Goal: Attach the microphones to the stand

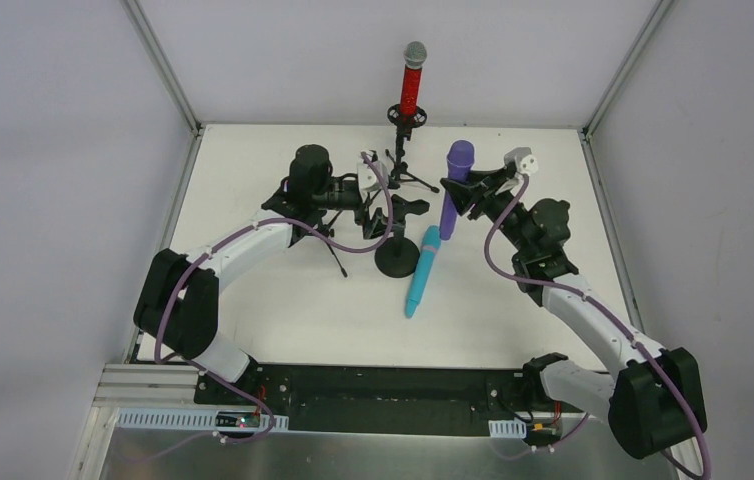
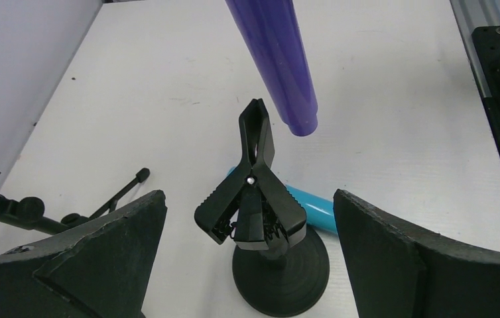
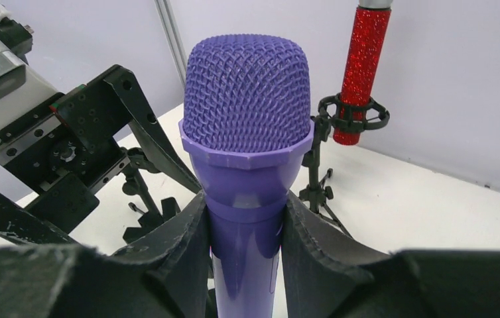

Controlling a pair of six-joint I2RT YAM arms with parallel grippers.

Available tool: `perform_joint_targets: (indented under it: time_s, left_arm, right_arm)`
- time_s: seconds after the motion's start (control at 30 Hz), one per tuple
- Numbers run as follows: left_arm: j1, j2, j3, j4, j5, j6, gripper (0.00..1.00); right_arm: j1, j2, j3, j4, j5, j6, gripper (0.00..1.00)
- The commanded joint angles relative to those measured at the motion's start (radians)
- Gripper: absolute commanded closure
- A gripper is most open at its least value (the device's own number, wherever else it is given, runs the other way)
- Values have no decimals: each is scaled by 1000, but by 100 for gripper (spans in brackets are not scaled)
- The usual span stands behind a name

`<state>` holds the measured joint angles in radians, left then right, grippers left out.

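Between the black fingers of the right gripper (image 3: 244, 265) sits the purple plastic microphone with a mesh head (image 3: 247, 112). It is pinched on its body just below the head ring, head up and slightly tilted. Its butt end hangs clear of the white tabletop (image 1: 253, 310), close beside the tip of the black spring clip (image 2: 255, 165) and not touching it. The clip sits on top of a black round-base stand (image 2: 280, 275), with its jaws meeting at the tip. The left gripper (image 2: 249, 199) is spread wide, one finger on each side of that clip and touching neither side. The cyan stick microphone (image 1: 421, 272) lies flat on the tabletop just beside the round base, and the stand partly hides it in the left wrist view. Farther back, the red glitter microphone with a silver mesh head (image 1: 412, 80) stands upright in the black ring cradle (image 3: 353, 112) of a small black tripod stand (image 1: 403, 165), well apart from both grippers.
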<state>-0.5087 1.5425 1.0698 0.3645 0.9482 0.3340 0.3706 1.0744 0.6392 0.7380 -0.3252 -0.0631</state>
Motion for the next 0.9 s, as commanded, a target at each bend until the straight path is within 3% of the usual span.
perform_joint_targets:
  time_s: [0.0,0.47,0.5,0.53,0.57,0.6,0.87]
  left_arm:
    - [7,-28,-5,90,7,17,6]
    - [7,12,14,89,29,-6,29]
    - [7,14,17,80,33,0,36]
    - [7,16,25,60,46,11,60]
    - [7,21,41,32,57,26,96]
    - [7,25,48,12,65,31,100]
    - [7,41,70,-11,95,12,100]
  right_arm:
    - [-3,29,72,149,-68,-23,100]
    - [-3,93,130,206,-116,0,100]
    - [-4,98,133,212,-120,2,100]
    - [-3,104,136,220,-124,6,100]
    - [-2,110,138,228,-129,11,100]
    - [-1,119,141,236,-134,15,100]
    - [40,189,129,384,-146,55,100]
